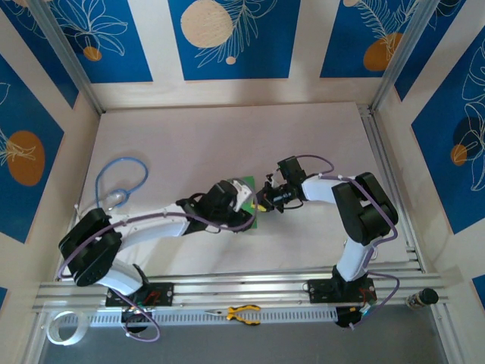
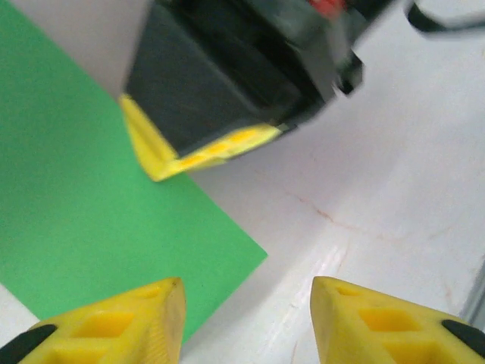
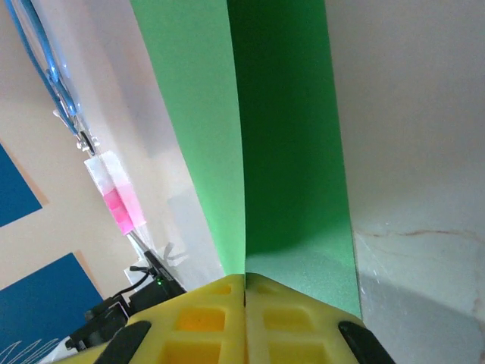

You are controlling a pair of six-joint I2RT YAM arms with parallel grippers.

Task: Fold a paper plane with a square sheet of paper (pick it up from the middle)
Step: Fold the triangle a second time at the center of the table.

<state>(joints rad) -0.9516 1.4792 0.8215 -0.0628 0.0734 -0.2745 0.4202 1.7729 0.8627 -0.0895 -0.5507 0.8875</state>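
Both arms reach inward over the tabletop's middle, wrists almost meeting. The left gripper has its jaws apart, holding nothing. The right gripper faces it, jaws pinched on the paper.

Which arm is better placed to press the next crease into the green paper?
Probably the left arm: its jaws stand open over the paper's corner, free to press. The right arm has its jaws shut on the paper, so it is busy holding.
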